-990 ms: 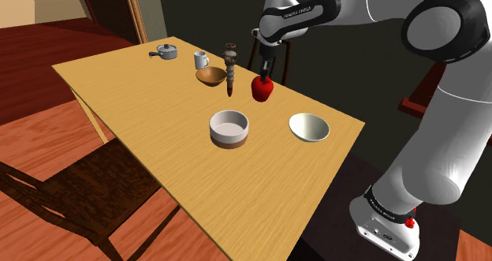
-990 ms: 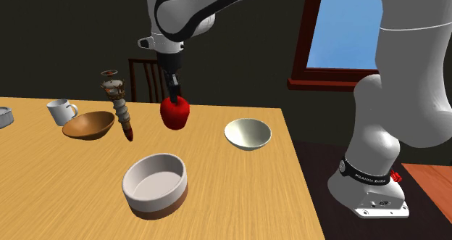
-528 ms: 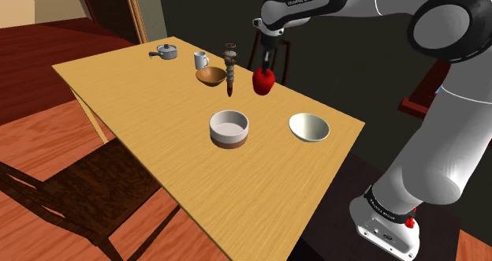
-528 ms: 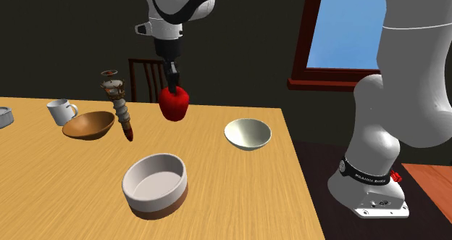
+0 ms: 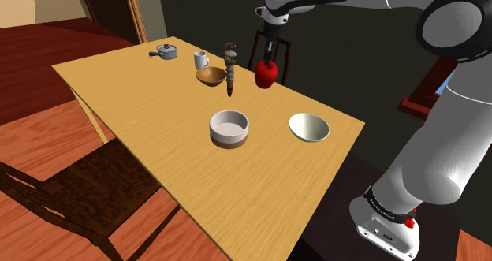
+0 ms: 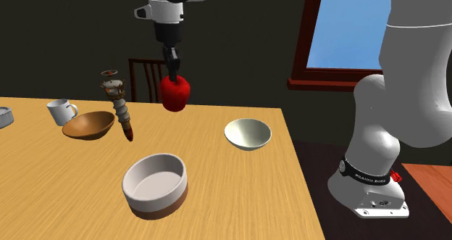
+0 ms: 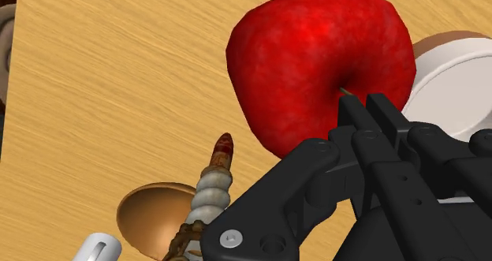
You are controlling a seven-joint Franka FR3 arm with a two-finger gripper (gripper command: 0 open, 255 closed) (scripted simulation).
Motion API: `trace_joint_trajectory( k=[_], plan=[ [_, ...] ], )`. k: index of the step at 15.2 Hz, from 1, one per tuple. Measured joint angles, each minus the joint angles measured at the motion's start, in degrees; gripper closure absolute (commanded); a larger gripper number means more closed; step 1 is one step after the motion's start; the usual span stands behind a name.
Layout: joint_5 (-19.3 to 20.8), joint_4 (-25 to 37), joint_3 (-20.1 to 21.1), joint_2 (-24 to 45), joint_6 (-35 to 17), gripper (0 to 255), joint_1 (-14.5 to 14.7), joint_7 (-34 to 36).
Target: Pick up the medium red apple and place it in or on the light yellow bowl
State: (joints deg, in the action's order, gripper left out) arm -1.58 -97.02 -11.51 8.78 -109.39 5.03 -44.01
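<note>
The pale bowl (image 5: 309,127) stands empty on the table (image 5: 142,102). Beyond that bowl and well above its rim, the tool (image 5: 269,61) clasps the red apple (image 5: 266,74) by its top; the carry must come toward the bowl, then down.

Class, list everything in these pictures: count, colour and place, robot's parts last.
table: one, light wood, centre
apple: one, red, airborne in the claw
bowl: one, pale cream, table end nearest the arm
dish: one, white with brown base, mid-table
mug: one, white, far end
wooden bowl: one, brown, beside the mug
saucepan: one, grey, far end
spiral tool: one, brownish, upright by the wooden bowl
chairs: two, dark, beside and behind the table
arm: one, white, above table
claw: one, black, shut on the apple
</note>
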Motion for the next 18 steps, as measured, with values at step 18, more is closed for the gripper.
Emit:
trace_joint_trajectory(
  k=[18],
  plan=[
    [7.70,-29.13,-0.77,-37.91,7.99,255,-2.89,-1.03]
  ],
)
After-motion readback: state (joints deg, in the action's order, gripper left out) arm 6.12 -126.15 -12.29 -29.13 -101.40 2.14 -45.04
